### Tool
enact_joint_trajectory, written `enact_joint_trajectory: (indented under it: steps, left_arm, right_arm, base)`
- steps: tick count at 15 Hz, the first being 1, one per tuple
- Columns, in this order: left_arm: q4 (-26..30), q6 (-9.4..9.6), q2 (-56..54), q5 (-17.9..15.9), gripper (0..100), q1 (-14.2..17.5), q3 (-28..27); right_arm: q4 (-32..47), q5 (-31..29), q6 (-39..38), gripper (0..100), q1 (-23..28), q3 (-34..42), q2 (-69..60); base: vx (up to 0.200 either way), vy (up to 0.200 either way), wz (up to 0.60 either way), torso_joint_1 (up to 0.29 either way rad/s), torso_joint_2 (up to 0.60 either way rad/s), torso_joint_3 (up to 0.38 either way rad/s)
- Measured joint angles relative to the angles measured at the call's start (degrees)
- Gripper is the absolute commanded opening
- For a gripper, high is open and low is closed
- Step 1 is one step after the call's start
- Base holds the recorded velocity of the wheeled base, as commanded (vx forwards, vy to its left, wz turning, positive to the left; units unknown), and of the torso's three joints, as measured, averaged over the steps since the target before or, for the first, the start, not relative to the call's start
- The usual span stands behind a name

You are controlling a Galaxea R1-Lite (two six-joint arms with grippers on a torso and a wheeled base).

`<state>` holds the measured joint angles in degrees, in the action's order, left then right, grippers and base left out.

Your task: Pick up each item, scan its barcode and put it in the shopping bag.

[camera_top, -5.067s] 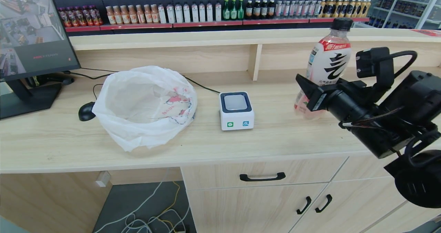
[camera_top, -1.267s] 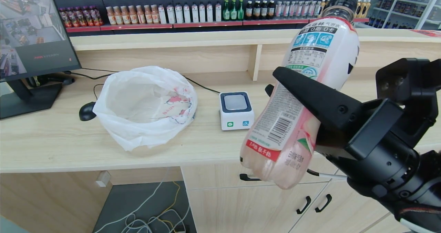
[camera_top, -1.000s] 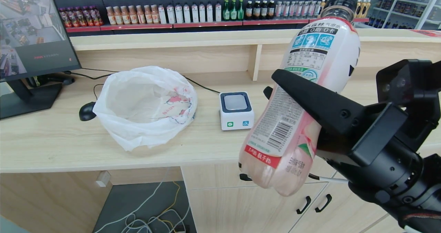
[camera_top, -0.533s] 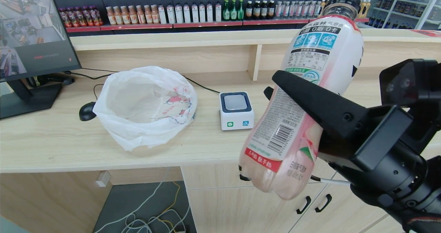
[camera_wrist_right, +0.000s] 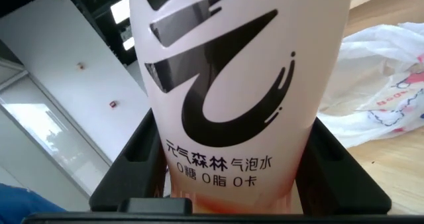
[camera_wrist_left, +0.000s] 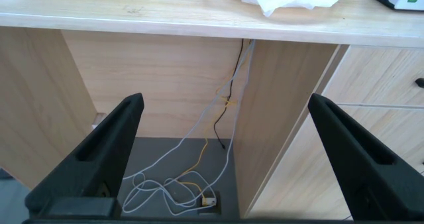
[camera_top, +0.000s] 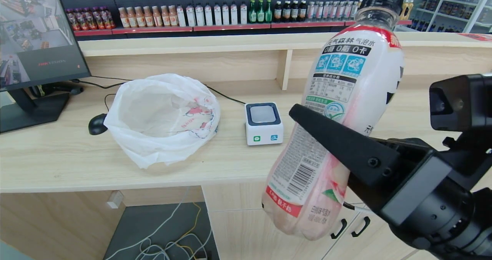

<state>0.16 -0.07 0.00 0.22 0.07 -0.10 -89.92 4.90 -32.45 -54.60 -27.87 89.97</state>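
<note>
My right gripper [camera_top: 323, 131] is clamped on the drink bottle [camera_top: 346, 98] at mid-body, in the air to the right of the scanner [camera_top: 263, 123], prob. to keep the barcode [camera_top: 301, 179] uncovered. Long axis near upright, cap up, tilted away. Shopping bag [camera_top: 161, 117] sits open on the counter. Left gripper [camera_wrist_left: 225, 105]: jaws apart, low by the cupboard.
</note>
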Motion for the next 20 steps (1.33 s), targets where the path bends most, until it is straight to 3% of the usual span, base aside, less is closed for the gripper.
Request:
enact_joint_trajectory:
  steps: [7, 13, 17, 20]
  left_arm:
    - [0.0, 0.0, 0.0, -0.01, 100, 0.0, 0.0]
    - [0.0, 0.0, 0.0, 0.0, 100, 0.0, 0.0]
    - [0.02, 0.34, 0.0, -0.04, 100, 0.0, 0.0]
    - [0.02, 0.45, 0.0, -0.01, 100, -0.02, 0.0]
  right_arm:
    - [0.01, -0.56, 20.91, 0, 0.04, 0.8, 3.56]
    - [-0.02, -11.7, 28.51, 0, 1.3, -1.01, 5.35]
    - [0.0, -16.64, 32.74, 0, 8.61, -1.78, 5.68]
    - [0.04, -17.15, 34.45, 0, 16.32, -2.11, 6.12]
  base:
    - [0.0, 0.0, 0.0, 0.0, 0.0, 0.0]
    - [0.0, 0.0, 0.0, 0.0, 0.0, 0.0]
    - [0.0, 0.0, 0.0, 0.0, 0.0, 0.0]
    - [0.0, 0.0, 0.0, 0.0, 0.0, 0.0]
